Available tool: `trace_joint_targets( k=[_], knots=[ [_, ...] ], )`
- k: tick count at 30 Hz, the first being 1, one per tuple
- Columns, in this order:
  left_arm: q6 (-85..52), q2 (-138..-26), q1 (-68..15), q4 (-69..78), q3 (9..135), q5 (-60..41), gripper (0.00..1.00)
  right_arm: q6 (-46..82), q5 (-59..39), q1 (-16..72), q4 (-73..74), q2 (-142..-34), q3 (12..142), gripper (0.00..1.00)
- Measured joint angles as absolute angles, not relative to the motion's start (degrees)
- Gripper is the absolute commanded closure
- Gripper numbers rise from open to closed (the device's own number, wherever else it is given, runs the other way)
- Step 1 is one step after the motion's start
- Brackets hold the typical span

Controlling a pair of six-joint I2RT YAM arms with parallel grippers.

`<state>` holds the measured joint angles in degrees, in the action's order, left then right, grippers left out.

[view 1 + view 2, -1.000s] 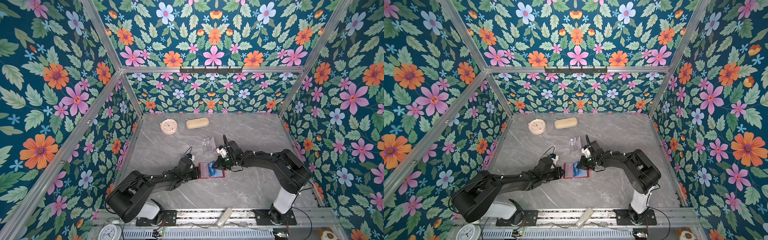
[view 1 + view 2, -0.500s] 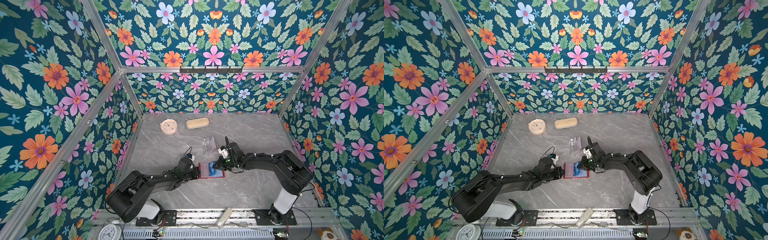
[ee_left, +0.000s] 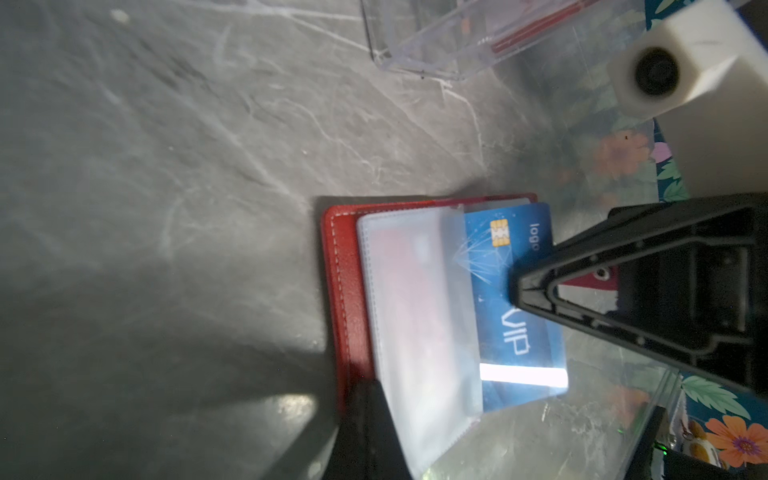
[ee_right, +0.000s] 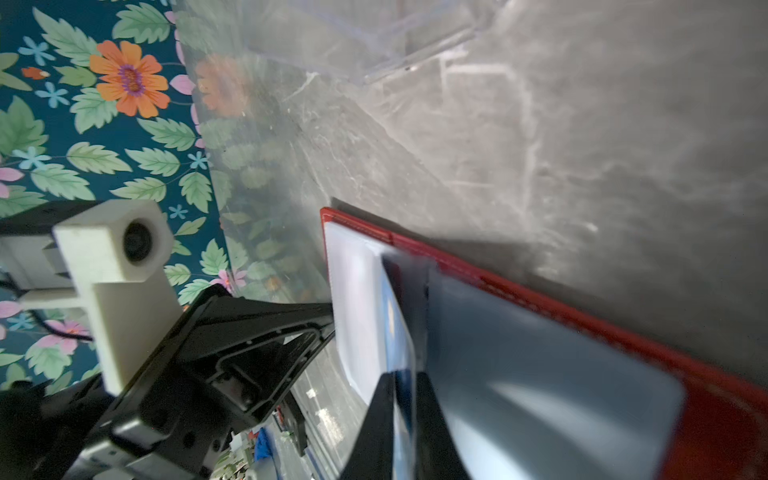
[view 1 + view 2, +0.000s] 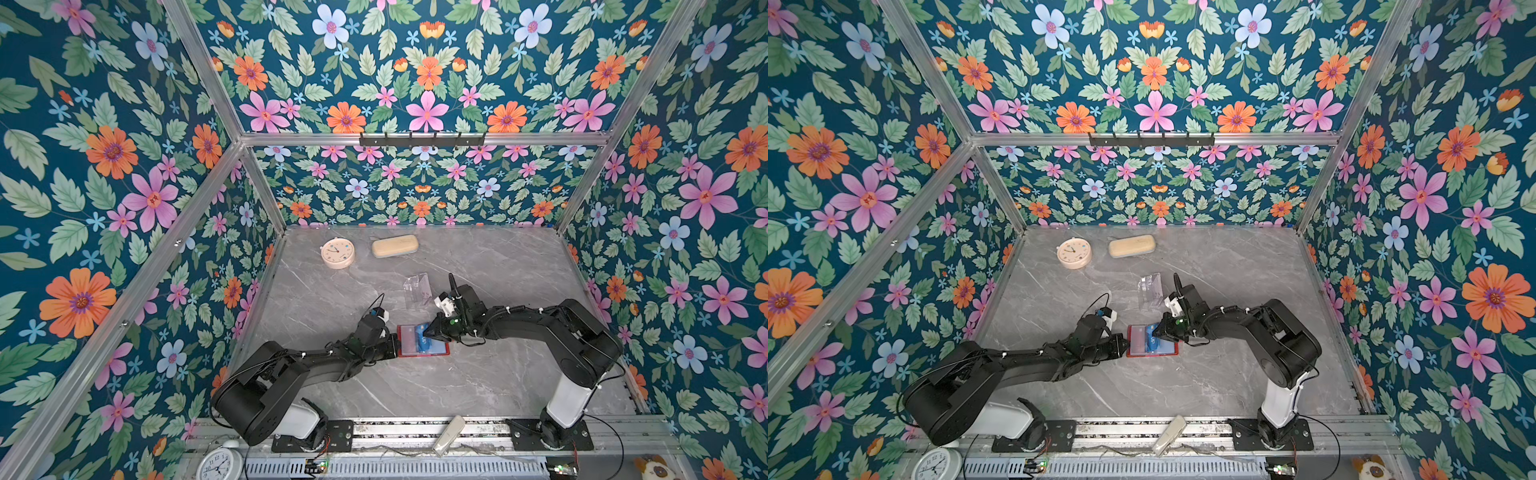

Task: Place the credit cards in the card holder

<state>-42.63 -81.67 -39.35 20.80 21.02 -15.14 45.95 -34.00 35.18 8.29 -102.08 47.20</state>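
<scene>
The right claw (image 3: 517, 291) is slightly open around the blue card (image 3: 519, 353), which sits partly under the holder's (image 3: 345, 291) clear sleeve. The left claw (image 4: 330, 318), fully closed, touches the holder's opposite edge on the counter (image 5: 457, 395).

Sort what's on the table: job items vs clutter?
Job: blue card, red card holder, left gripper, right gripper, its fingers flanking the card.
Lying about: pink clock, beige case, clear plastic box (something red inside; possibly another card).
</scene>
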Motion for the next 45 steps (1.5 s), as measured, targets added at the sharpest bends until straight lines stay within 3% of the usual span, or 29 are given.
trace_joint_targets(
  k=[10,18,22,28,31,37,45],
  knots=[
    [-42.63,-81.62,-39.38,20.78,20.97,-14.94,1.00,42.96,-29.54,36.51,0.97,-100.09,49.91,0.55],
    [-42.63,-81.49,-39.40,20.56,20.97,-14.66,1.00,40.21,-21.71,38.41,-6.15,-98.59,52.69,0.53],
    [-42.63,-81.49,-39.40,20.32,20.97,-14.57,1.00,38.79,-16.40,39.66,-10.04,-97.84,53.98,0.62],
    [-42.63,-81.47,-39.40,20.25,20.97,-14.52,1.00,37.67,-10.55,40.75,-15.20,-98.50,56.55,0.90],
    [-42.63,-81.47,-39.40,20.23,20.97,-14.52,1.00,37.26,-9.15,41.28,-17.04,-99.74,57.84,0.95],
    [-42.63,-81.47,-39.40,20.18,20.99,-14.50,1.00,36.84,-7.25,41.89,-19.81,-101.43,59.24,0.95],
    [-42.63,-81.47,-39.40,20.16,20.99,-14.50,1.00,35.81,-7.49,42.48,-20.97,-103.68,61.78,0.77]
  ],
)
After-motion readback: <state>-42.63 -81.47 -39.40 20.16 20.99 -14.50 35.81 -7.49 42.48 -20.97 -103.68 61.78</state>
